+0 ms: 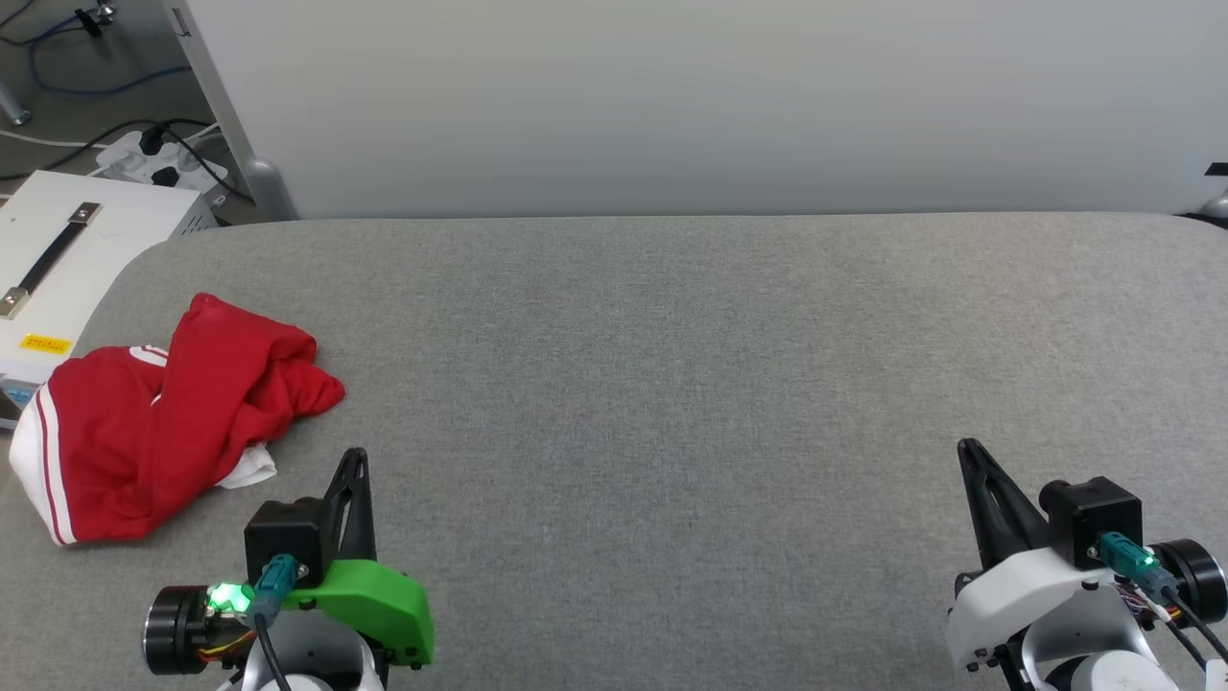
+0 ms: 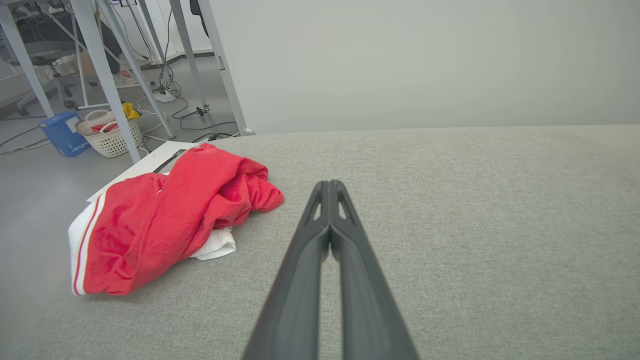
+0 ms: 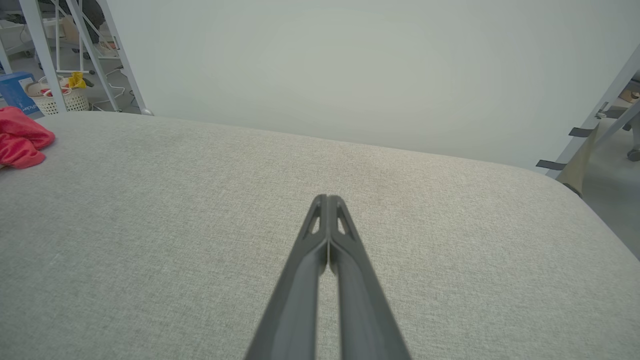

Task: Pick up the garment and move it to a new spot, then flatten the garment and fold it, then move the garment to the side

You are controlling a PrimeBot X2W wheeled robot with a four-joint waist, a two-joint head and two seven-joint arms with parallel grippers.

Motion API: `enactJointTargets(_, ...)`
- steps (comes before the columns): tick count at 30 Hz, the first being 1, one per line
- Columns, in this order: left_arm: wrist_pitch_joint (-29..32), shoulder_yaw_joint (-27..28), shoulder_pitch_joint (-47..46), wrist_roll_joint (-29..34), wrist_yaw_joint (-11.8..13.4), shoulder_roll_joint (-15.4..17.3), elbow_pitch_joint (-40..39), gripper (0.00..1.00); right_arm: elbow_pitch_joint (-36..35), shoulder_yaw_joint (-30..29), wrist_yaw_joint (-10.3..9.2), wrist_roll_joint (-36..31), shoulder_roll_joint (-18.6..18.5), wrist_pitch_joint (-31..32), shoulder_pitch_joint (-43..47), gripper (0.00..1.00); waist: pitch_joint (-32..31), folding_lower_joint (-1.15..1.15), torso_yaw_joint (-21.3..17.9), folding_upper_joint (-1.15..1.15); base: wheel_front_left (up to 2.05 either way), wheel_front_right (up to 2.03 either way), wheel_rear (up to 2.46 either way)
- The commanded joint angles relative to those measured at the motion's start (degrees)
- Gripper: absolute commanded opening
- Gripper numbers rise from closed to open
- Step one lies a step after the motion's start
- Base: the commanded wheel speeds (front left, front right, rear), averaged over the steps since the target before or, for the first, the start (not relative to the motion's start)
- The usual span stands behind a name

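The garment (image 1: 158, 422) is a red shirt with white, red-striped trim, lying crumpled at the left edge of the grey table (image 1: 672, 384). In the left wrist view the garment (image 2: 170, 220) sits left of my fingers, apart from them. My left gripper (image 1: 357, 459) is shut and empty, just right of and nearer than the heap. My right gripper (image 1: 967, 449) is shut and empty over the table's right side. A red corner of the garment (image 3: 22, 142) shows at the far left of the right wrist view, far from my right gripper (image 3: 327, 199).
A white case with a black handle (image 1: 58, 259) stands beside the table's left edge, touching the garment's side. A pale wall panel (image 1: 710, 106) runs behind the table. On the floor at left are cables, metal legs and a white basket (image 2: 107, 135).
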Motion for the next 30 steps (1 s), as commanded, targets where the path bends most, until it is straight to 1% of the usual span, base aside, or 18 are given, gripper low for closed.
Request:
enactJointTargets(1,-0.05,0.02,-0.99,0.49,-0.01,-0.27,-0.13,0.00,-0.27,0.03,-0.05,-0.55,-0.01,0.16,-0.94,0.00,0.00,0.00,0.00,0.00,0.00,0.00,0.00)
enactJointTargets(30,-0.05,0.02,-0.99,0.49,-0.01,-0.27,-0.13,0.00,-0.27,0.03,-0.05,-0.55,-0.01,0.16,-0.94,0.00,0.00,0.00,0.00,0.00,0.00,0.00,0.00)
